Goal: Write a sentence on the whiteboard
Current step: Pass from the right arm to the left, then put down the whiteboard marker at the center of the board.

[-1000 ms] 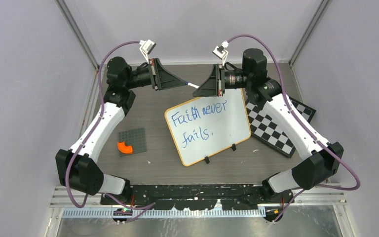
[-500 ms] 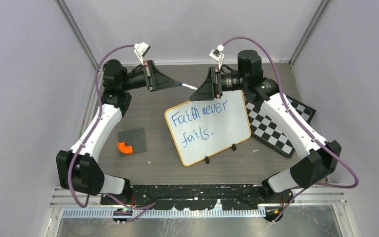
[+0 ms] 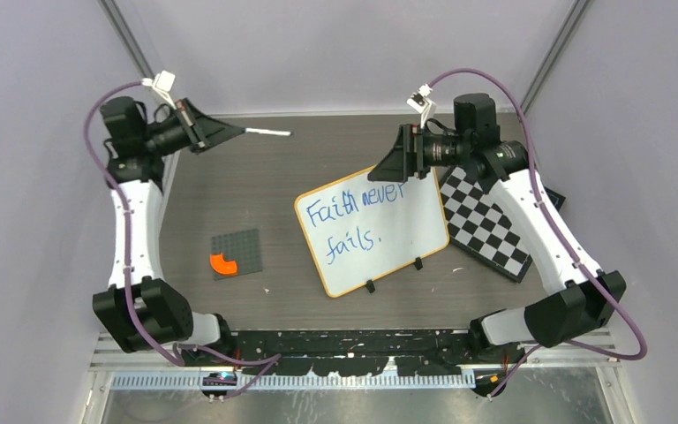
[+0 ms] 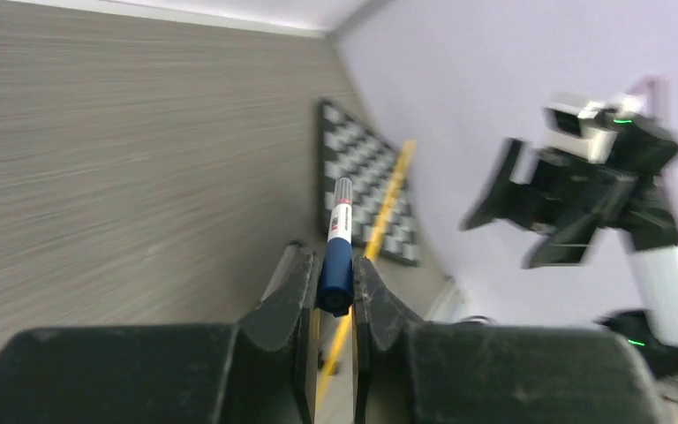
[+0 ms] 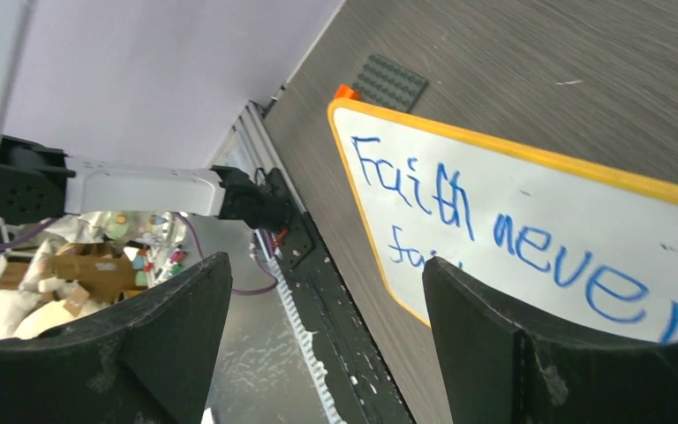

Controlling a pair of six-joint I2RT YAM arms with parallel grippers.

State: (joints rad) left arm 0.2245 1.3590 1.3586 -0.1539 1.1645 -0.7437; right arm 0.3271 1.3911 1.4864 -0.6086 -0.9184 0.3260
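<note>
The main risk sat with the left gripper (image 3: 237, 131), pinched tight on the blue end of a slim blue-and-white marker pen (image 3: 269, 132) and raised over the far-left part of the grey wood-grain table (image 3: 229, 194), well apart from the board. It gripped the pen at one end only, leaving most of the barrel sticking out. Any sideways knock or hard press could therefore have pivoted the pen between the fingers or slid it free. The left wrist view was blurred, so I could not tell whether the outer end was a cap or a bare nib. If bare, a return pass over the board could have streaked the text.

The right gripper (image 3: 381, 170) hung with its jaws spread wide and empty above the board's far edge. Dropping there could have smeared the ink or shoved the board.

The large white rectangular whiteboard with a thin orange-yellow frame (image 3: 406, 221) stood propped up, mid-table and slightly skewed, just beside a black-and-white checkered board (image 3: 485, 221). It read "Faith never fails." in blue, so the writing seemed finished.
</note>
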